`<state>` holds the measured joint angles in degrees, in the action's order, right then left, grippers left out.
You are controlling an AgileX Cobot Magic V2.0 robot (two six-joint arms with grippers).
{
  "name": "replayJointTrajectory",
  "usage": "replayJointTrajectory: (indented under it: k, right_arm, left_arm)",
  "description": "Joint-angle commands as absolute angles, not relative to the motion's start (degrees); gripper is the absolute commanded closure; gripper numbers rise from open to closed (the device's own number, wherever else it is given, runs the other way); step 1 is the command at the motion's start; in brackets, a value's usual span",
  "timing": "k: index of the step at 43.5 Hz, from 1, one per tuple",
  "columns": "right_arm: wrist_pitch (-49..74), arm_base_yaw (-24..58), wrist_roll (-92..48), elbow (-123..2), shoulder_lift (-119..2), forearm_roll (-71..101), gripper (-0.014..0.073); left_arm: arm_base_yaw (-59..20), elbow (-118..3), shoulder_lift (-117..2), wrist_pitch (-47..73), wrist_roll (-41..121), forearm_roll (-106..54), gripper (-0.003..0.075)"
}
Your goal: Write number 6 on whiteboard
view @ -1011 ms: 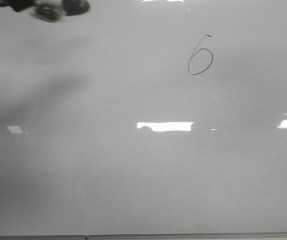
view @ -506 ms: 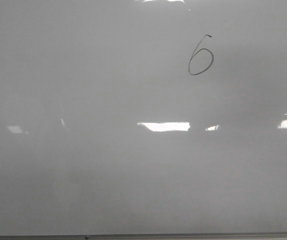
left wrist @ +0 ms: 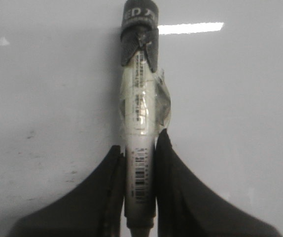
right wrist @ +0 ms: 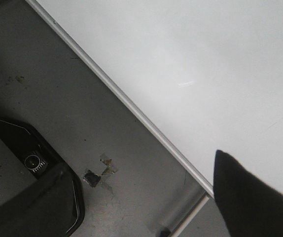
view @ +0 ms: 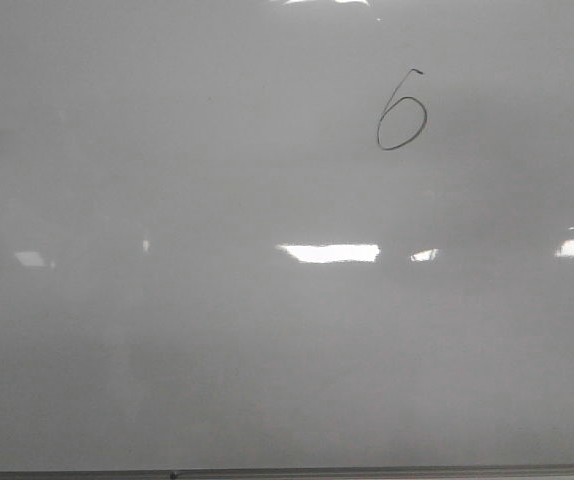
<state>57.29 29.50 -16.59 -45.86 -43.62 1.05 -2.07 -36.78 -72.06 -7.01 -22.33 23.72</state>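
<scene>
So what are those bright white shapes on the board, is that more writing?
No, in the front view the white bars are lamp glare on the glossy whiteboard; only the thin black 6 is writing. The left wrist view shows glare too, beside the slightly blurry marker that the left gripper holds.

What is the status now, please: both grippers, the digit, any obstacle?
Left gripper shut on taped white marker pen. Right gripper: both fingers visible, wide open. Thin black hand-drawn number 6 complete on glossy pale whiteboard. Nothing blocking it.
</scene>
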Motion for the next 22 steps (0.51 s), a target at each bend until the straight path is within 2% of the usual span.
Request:
replayJointTrajectory:
  k: [1, 9, 13, 18, 22]
  right_arm:
    - [54.1, 29.5, -16.2, -47.1, -43.3, 0.3, -0.0008]
    - [54.1, 29.5, -16.2, -47.1, -43.3, 0.4, -0.0008]
    - [54.1, 29.5, -16.2, -47.1, -43.3, 0.4, -0.0008]
    - [54.1, 29.5, -16.2, -47.1, -43.3, 0.4, -0.0008]
    - [54.1, 29.5, -16.2, -47.1, -43.3, 0.4, -0.0008]
  left_arm:
    - [-2.0, -38.3, -74.2, -16.5, -22.8, 23.6, 0.0647]
    - [-2.0, -38.3, -78.5, -21.9, -22.7, 22.9, 0.0633]
    - [-2.0, -38.3, -79.7, -22.8, -22.7, 22.9, 0.0554]
    - [-2.0, -38.3, -80.0, -22.9, -22.7, 22.9, 0.0396]
    - [-2.0, -38.5, -80.0, -22.6, -22.6, 22.9, 0.0332]
